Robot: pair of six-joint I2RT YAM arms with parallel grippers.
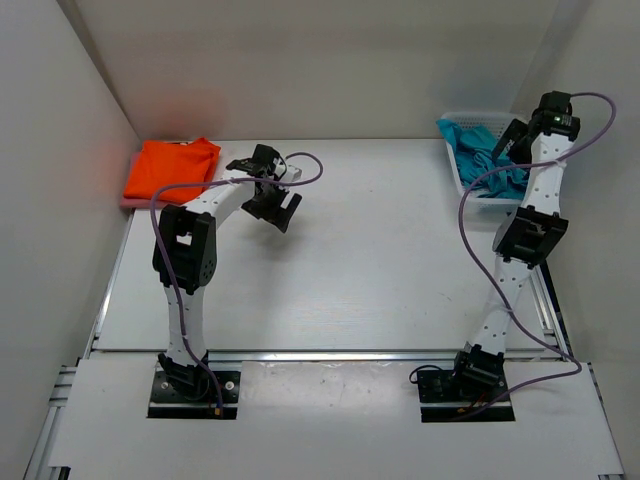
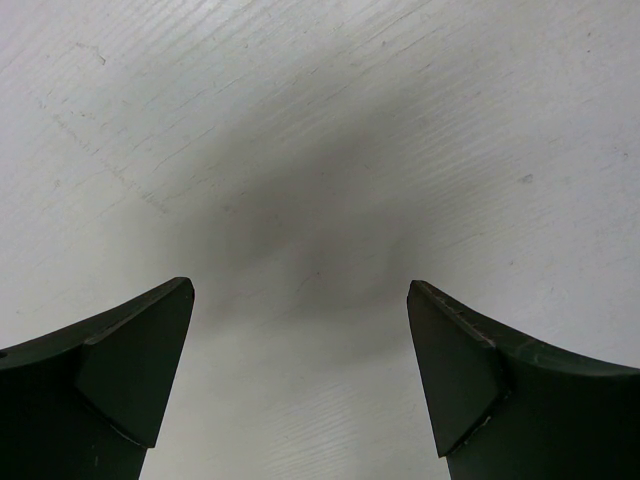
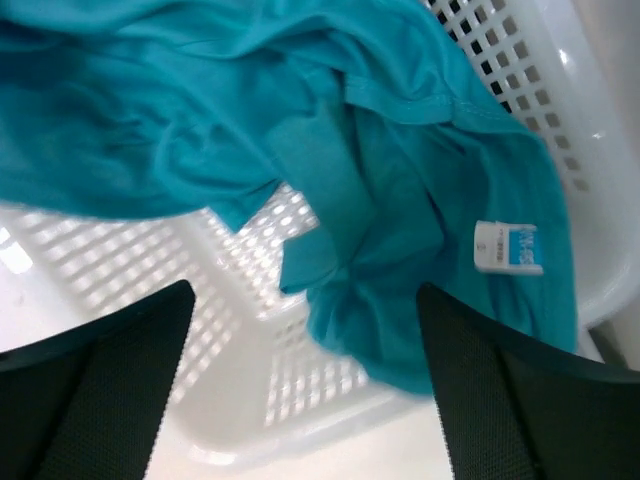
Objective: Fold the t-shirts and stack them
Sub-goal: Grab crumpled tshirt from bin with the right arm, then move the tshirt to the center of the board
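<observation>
right wrist: teal t-shirt (image 3: 400,180) in white basket (image 3: 250,400) just beyond wide-apart, empty right pincer (image 3: 302,300)

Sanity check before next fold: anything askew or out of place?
Only the teal t-shirt: bunched in the white lattice basket, far right, part draped over its rim. The orange t-shirt lies folded, far left.

Left arm (image 1: 183,325) and right arm (image 1: 500,305) are white with black joints (image 1: 185,248), purple cables (image 1: 463,232), dark pincer fingers (image 2: 100,390).

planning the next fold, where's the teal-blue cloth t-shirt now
The teal-blue cloth t-shirt lies crumpled in the white plastic lattice basket at the far right of the table in the top view, below the open right gripper.
</observation>
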